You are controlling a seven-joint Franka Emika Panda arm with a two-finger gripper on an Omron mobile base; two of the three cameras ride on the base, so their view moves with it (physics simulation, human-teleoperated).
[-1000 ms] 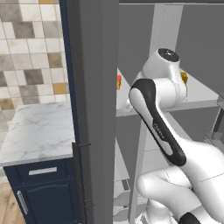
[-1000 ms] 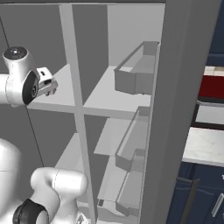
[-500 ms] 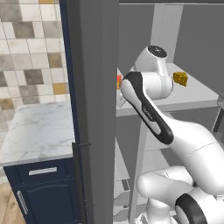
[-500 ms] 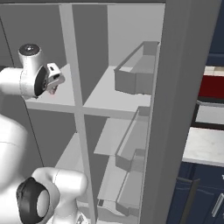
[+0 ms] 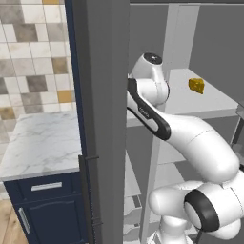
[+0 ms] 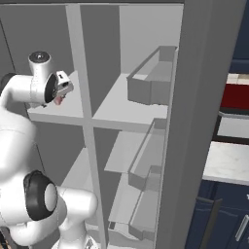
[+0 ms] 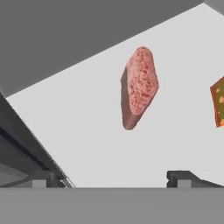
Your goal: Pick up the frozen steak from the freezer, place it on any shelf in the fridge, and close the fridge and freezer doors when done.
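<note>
The frozen steak (image 7: 139, 87), a pinkish-red slab, lies on a white freezer shelf (image 7: 87, 131), a short way ahead of my gripper (image 7: 111, 178). The two fingertips stand wide apart, open with nothing between them. In the right base view the gripper (image 6: 63, 89) hovers just above a pink bit of the steak (image 6: 59, 100), left of the grey divider (image 6: 82, 97). A red-edged green packet with orange spots lies beside the steak. The freezer door (image 5: 102, 119) stands open, seen edge-on. The fridge door (image 6: 194, 121) is open too, beside the fridge shelf (image 6: 121, 109).
A yellow-brown block (image 5: 196, 85) sits on the shelf right of the divider. Grey bins (image 6: 151, 82) hang on the fridge door. A marble counter (image 5: 38, 143) over navy cabinets stands to the left of the freezer door, before a tiled wall.
The arm has shifted slightly, keeping the hand in the freezer section over its shelf. The gripper has stayed open.
</note>
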